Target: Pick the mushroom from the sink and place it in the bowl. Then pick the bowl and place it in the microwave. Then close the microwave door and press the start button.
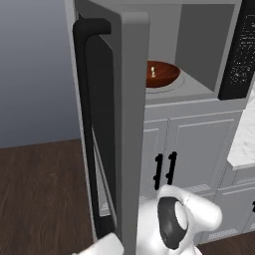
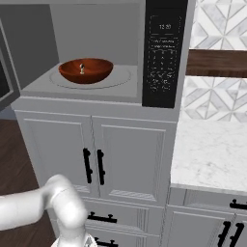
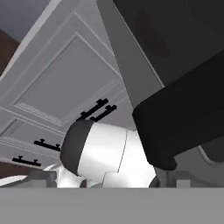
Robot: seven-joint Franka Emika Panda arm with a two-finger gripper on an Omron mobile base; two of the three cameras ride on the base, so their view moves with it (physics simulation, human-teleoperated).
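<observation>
Jaws [image 3: 111, 183] stand wide, holding nothing; you see the door's [image 1: 117, 124] black handle [image 3: 183, 118] just ahead of them. Bowl [image 2: 86, 70] with mushroom [image 2: 82, 68] sits inside the microwave [image 2: 96, 87].

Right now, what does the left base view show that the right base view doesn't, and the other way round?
Left base view: the open microwave door edge-on, with its black bar handle. Right base view: the whole black control panel, the marble counter and the tiled wall. Both: the wooden bowl holding the mushroom inside the microwave, above grey cabinet doors.
</observation>
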